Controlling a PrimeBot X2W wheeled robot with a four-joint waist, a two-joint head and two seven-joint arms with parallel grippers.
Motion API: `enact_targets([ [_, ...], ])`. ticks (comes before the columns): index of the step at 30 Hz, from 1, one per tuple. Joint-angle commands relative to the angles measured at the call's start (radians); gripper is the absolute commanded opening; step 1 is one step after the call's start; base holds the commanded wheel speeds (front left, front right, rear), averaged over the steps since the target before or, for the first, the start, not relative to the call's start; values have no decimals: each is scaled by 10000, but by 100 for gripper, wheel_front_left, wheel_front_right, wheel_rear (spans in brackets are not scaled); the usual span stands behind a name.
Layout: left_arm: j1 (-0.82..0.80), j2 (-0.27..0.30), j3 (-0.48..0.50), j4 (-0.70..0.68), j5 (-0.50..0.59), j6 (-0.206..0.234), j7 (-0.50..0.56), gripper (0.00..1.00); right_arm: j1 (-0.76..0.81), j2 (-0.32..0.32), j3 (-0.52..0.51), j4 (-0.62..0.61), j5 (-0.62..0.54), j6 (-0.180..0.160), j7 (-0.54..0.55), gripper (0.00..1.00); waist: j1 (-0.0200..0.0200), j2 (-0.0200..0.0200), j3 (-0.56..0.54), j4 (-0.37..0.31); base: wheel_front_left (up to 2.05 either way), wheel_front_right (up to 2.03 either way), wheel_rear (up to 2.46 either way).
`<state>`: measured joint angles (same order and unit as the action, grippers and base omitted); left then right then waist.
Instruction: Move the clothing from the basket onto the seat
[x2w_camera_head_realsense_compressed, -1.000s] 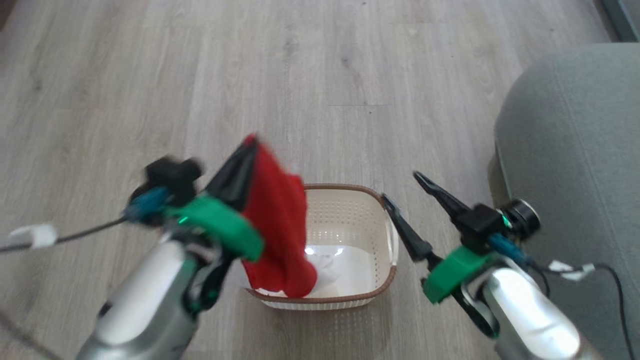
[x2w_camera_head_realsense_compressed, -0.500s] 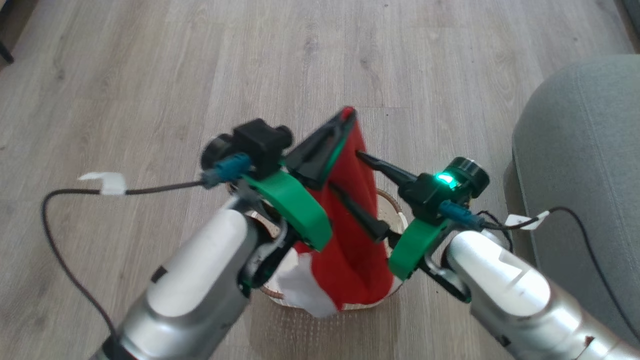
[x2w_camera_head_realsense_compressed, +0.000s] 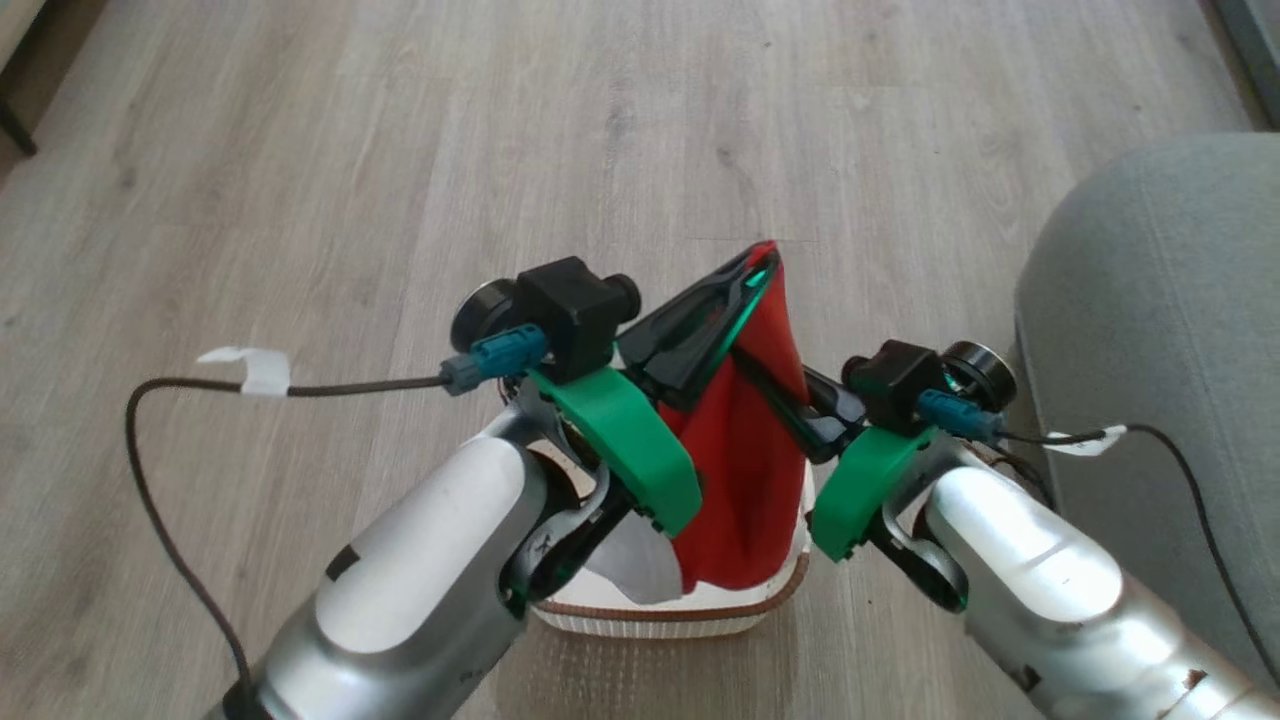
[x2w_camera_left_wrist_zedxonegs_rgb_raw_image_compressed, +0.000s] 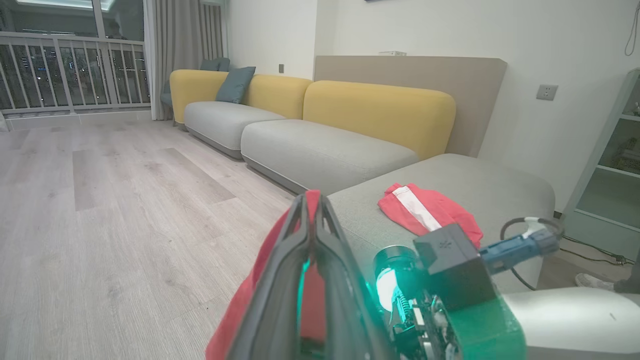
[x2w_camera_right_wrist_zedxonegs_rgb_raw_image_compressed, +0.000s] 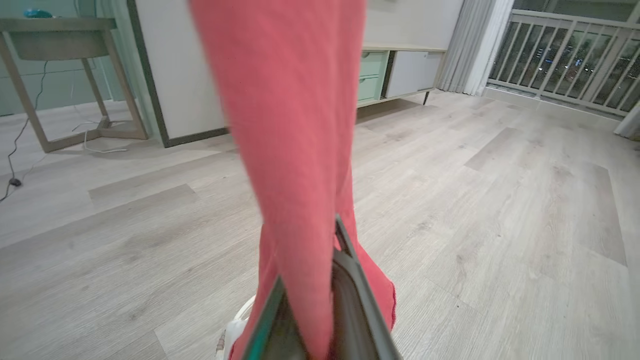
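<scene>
A red piece of clothing (x2w_camera_head_realsense_compressed: 745, 470) hangs stretched above the cream basket (x2w_camera_head_realsense_compressed: 680, 615), its white part (x2w_camera_head_realsense_compressed: 640, 565) also above it. My left gripper (x2w_camera_head_realsense_compressed: 765, 258) is shut on the garment's top corner, with red cloth on both sides of its fingers (x2w_camera_left_wrist_zedxonegs_rgb_raw_image_compressed: 320, 235). My right gripper (x2w_camera_head_realsense_compressed: 742, 355) is shut on the same garment a little lower, and the cloth runs up from between its fingers (x2w_camera_right_wrist_zedxonegs_rgb_raw_image_compressed: 350, 285). Another red piece with a white band (x2w_camera_left_wrist_zedxonegs_rgb_raw_image_compressed: 425, 210) lies on the grey-green seat (x2w_camera_left_wrist_zedxonegs_rgb_raw_image_compressed: 480, 180). That seat (x2w_camera_head_realsense_compressed: 1160, 330) stands right of the basket.
Pale wood floor (x2w_camera_head_realsense_compressed: 500, 150) surrounds the basket. A yellow-backed sofa (x2w_camera_left_wrist_zedxonegs_rgb_raw_image_compressed: 350, 110) runs along the wall beyond the seat. A wooden table (x2w_camera_right_wrist_zedxonegs_rgb_raw_image_compressed: 60, 45) and a low cabinet (x2w_camera_right_wrist_zedxonegs_rgb_raw_image_compressed: 400, 70) stand by the far wall. Cables (x2w_camera_head_realsense_compressed: 150, 450) trail from both wrists.
My right gripper has swung in from the right and shut on the hanging red garment. My left gripper has lifted the garment higher above the basket.
</scene>
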<state>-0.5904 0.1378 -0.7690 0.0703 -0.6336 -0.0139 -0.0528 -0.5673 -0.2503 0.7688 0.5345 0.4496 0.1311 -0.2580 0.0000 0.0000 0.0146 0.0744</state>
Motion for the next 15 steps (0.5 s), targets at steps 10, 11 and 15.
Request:
enact_targets([
  [10, 407, 245, 655, 1147, -244, -264, -1248, 100, -218, -638, -1022, -992, 137, -4, -38, 0, 0, 0, 169, -1043, 0, 0, 0],
  [11, 540, 163, 649, 1415, -326, -359, -1426, 100, -264, -742, -1167, -1112, 124, -4, -38, 0, 0, 0, 222, -1185, 0, 0, 0],
  [15, 917, -89, 395, 2769, 122, -739, -2006, 100, -473, -1175, -1874, -1764, 135, -4, -38, 0, 0, 0, 489, -2018, 0, 0, 0],
])
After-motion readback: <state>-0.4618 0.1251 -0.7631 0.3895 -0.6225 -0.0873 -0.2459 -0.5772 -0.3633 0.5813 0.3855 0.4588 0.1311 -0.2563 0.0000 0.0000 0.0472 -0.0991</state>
